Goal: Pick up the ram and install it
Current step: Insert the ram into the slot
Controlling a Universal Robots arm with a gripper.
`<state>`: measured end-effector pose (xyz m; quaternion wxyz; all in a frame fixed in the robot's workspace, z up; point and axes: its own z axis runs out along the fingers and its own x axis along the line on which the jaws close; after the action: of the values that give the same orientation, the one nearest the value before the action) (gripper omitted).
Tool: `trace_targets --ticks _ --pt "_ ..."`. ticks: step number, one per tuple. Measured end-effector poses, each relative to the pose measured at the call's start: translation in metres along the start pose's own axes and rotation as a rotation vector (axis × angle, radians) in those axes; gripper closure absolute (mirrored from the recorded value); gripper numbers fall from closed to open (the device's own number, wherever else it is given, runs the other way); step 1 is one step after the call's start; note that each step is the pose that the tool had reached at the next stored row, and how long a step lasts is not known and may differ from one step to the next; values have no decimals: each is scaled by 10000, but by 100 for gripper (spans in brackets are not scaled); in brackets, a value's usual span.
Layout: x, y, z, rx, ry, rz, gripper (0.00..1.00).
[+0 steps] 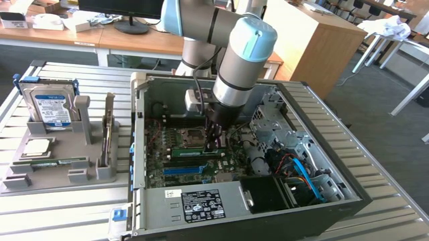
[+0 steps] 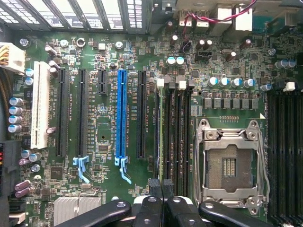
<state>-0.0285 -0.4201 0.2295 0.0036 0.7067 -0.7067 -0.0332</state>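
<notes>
The ram (image 2: 161, 132) sits slotted, one end beneath the closed tool (image 2: 161, 184).

Bright, even daylight; soft shadows, slight glare.

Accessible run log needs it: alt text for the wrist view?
Gripper shut on the ram, which stands edge-up among the memory slots next to the empty CPU socket. Around them lies the green motherboard with a blue slot.
</notes>
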Motion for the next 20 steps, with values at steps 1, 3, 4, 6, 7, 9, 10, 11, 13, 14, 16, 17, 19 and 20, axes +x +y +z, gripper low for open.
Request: trace_targets --ticks 1,3,4,6,7,9,10,11,13,14,16,17,19,20 --pt "0 0 3 1 0 0 89" --pt "0 0 10 1 -2 0 89" --pt "1 -1 13 0 0 1 89" --pt "1 -1 20 0 0 0 89" --pt "1 -1 24 0 0 0 89" --pt "1 -2 31 0 0 0 89" --pt "2 -2 36 0 0 0 89" --pt "2 -2 39 0 1 0 89" --pt "2 -2 40 0 1 0 89" --pt "2 -2 41 0 2 0 89" --pt "2 -2 41 0 0 0 89" --pt "2 -2 41 0 0 0 89" --pt "2 -2 42 1 -1 1 87" --pt "2 -2 42 1 -1 0 82"
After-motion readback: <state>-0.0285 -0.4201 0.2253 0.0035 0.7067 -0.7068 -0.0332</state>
